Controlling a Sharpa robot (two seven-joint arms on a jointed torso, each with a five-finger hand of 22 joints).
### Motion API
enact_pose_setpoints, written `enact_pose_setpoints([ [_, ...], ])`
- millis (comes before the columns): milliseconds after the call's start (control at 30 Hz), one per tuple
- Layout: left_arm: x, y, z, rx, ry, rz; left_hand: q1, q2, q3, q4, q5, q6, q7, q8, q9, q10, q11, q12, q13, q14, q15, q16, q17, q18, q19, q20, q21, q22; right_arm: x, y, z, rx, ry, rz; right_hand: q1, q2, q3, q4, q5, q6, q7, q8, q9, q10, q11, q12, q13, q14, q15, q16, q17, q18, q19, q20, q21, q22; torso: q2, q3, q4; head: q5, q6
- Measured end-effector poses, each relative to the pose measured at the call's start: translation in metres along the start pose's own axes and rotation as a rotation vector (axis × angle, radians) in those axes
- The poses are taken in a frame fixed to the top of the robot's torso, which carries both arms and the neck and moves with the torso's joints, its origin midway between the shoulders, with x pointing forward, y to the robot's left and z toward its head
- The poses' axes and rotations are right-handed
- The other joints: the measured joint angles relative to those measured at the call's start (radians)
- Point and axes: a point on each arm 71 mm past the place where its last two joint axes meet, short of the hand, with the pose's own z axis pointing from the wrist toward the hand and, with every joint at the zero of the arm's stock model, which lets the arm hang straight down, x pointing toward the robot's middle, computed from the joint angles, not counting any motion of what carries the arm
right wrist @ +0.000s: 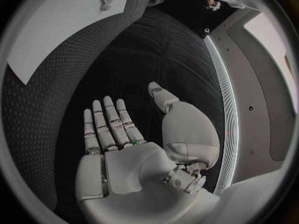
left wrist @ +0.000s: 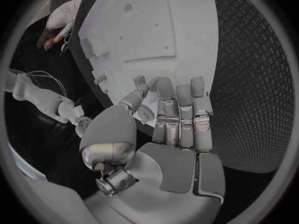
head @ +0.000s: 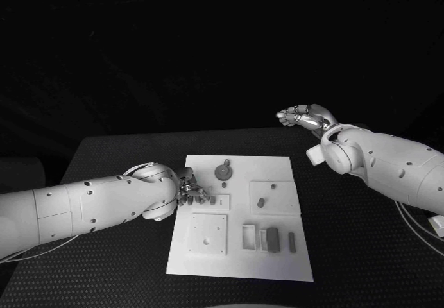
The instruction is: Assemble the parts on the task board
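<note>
We see the task board point(head: 242, 221) mid-frame on the worktop, parts point(head: 268, 239) lying loose, so most remains. Left hand point(head: 190, 191) fingers reach its edge, gripping nothing visible; right hand point(head: 305, 117), upper right, spread empty.

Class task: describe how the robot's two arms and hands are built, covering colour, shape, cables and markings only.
Both arms are smooth, rounded white shells dotted with small dark holes. The left hand and right hand are silver-grey, with segmented jointed fingers and bulbous thumb housings. Thin pale cables trail beside each arm.
</note>
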Motion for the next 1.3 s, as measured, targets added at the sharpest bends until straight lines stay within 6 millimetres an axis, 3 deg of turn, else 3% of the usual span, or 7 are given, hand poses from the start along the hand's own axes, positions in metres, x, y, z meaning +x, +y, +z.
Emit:
enact_pose_setpoints([
  [200, -0.001, 0.002, 0.000, -0.003, 0.000, 0.000, 0.019, 0.018, -0.006, -0.019, 0.000, 0.000, 0.000, 0.000, 0.001, 0.000, 0.000, 0.000, 0.001, 0.000, 0.000, 0.000, 0.001, 0.006, 0.000, 0.000, 0.004, 0.000, 0.000, 0.000, 0.000, 0.001, 0.000, 0.000, 0.000, 0.000, 0.000, 0.000, 0.000, 0.000, 0.000, 0.000, 0.000, 0.000, 0.000, 0.000, 0.000, 0.000, 0.000, 0.000, 0.000, 0.000, 0.000, 0.000, 0.000, 0.000, 0.000, -0.0001, 0.0001, -0.001, 0.000],
  [467, -0.001, 0.003, 0.000, -0.005, 0.000, 0.000, 0.018, 0.017, -0.011, -0.022, 0.000, 0.000, 0.000, 0.000, 0.001, 0.000, 0.000, 0.000, 0.001, 0.000, 0.000, 0.000, 0.001, 0.006, 0.000, 0.000, 0.004, 0.000, 0.000, 0.000, 0.000, 0.001, 0.000, 0.000, 0.000, 0.000, 0.000, 0.000, 0.000, 0.000, 0.000, 0.000, 0.000, 0.000, 0.000, 0.000, 0.000, 0.000, 0.000, 0.000, 0.000, 0.000, 0.000, 0.000, 0.000, 0.000, 0.000, -0.0004, 0.0004, -0.002, 0.000],
  [700, -0.001, 0.003, 0.000, -0.004, 0.001, -0.001, -0.026, -0.026, -0.028, 0.016, -0.035, -0.004, 0.004, -0.005, 0.001, -0.001, 0.001, 0.000, 0.001, 0.000, 0.000, 0.000, 0.001, 0.006, -0.004, -0.004, 0.004, 0.000, 0.000, 0.000, 0.000, 0.001, 0.001, 0.000, 0.000, 0.000, 0.000, 0.000, 0.000, 0.000, 0.000, 0.000, -0.001, 0.000, 0.000, 0.000, 0.000, -0.003, 0.003, -0.004, 0.000, 0.000, 0.000, 0.000, -0.004, 0.000, 0.000, -0.0008, 0.0005, -0.001, 0.000],
  [900, -0.001, 0.003, 0.000, -0.004, -0.001, -0.003, -0.062, -0.062, -0.029, 0.063, -0.035, -0.004, 0.004, -0.005, 0.005, -0.006, 0.003, 0.000, 0.001, 0.000, 0.000, 0.000, 0.001, 0.005, -0.006, -0.002, 0.004, 0.000, 0.000, -0.001, 0.000, 0.001, 0.001, 0.000, 0.000, 0.000, 0.000, 0.000, 0.000, 0.000, 0.000, 0.000, -0.001, 0.000, 0.000, 0.000, 0.000, -0.003, 0.003, -0.004, 0.001, 0.000, 0.000, 0.000, -0.004, -0.001, 0.000, 0.0000, 0.0004, 0.000, 0.000],
  [1033, -0.001, 0.004, 0.000, -0.007, -0.003, -0.005, -0.081, -0.055, -0.092, 0.035, -0.035, -0.018, 0.007, -0.008, 0.010, -0.018, 0.002, 0.000, 0.002, -0.009, -0.002, 0.000, 0.001, 0.005, -0.017, -0.002, -0.001, 0.000, 0.000, -0.001, 0.000, 0.001, 0.001, 0.001, 0.000, 0.000, 0.000, 0.000, 0.000, -0.003, 0.003, 0.000, -0.001, 0.000, 0.000, 0.000, 0.000, -0.003, 0.003, -0.004, 0.001, 0.000, 0.000, 0.000, -0.004, -0.001, 0.000, 0.0006, -0.0001, 0.000, 0.001],
  [1167, -0.003, 0.010, -0.002, -0.014, -0.010, -0.012, -0.107, -0.082, -0.112, 0.035, -0.035, -0.039, 0.015, -0.020, 0.007, -0.024, 0.006, 0.000, 0.002, -0.013, -0.005, 0.000, 0.001, 0.005, -0.017, -0.002, -0.006, 0.001, 0.001, -0.002, 0.000, 0.003, 0.001, 0.001, 0.000, 0.000, 0.000, 0.000, 0.000, -0.003, 0.003, 0.000, -0.001, 0.000, 0.000, 0.000, 0.000, -0.003, 0.003, -0.004, 0.001, 0.000, 0.000, 0.000, -0.004, -0.005, 0.000, 0.0008, -0.0007, 0.000, 0.002],
  [1300, -0.007, 0.015, -0.004, -0.007, -0.021, -0.038, -0.108, -0.115, -0.100, 0.047, -0.035, -0.110, 0.036, -0.059, -0.005, -0.055, 0.029, -0.009, 0.002, -0.042, -0.001, -0.009, 0.001, 0.005, -0.034, 0.001, -0.024, 0.001, 0.001, -0.003, -0.001, 0.006, 0.000, 0.001, 0.000, 0.000, 0.000, 0.000, 0.000, -0.003, 0.003, 0.003, -0.001, 0.000, 0.000, -0.004, 0.000, -0.003, 0.003, -0.004, 0.001, 0.000, 0.000, 0.000, -0.004, -0.005, 0.000, 0.0007, -0.0012, -0.002, 0.004],
])
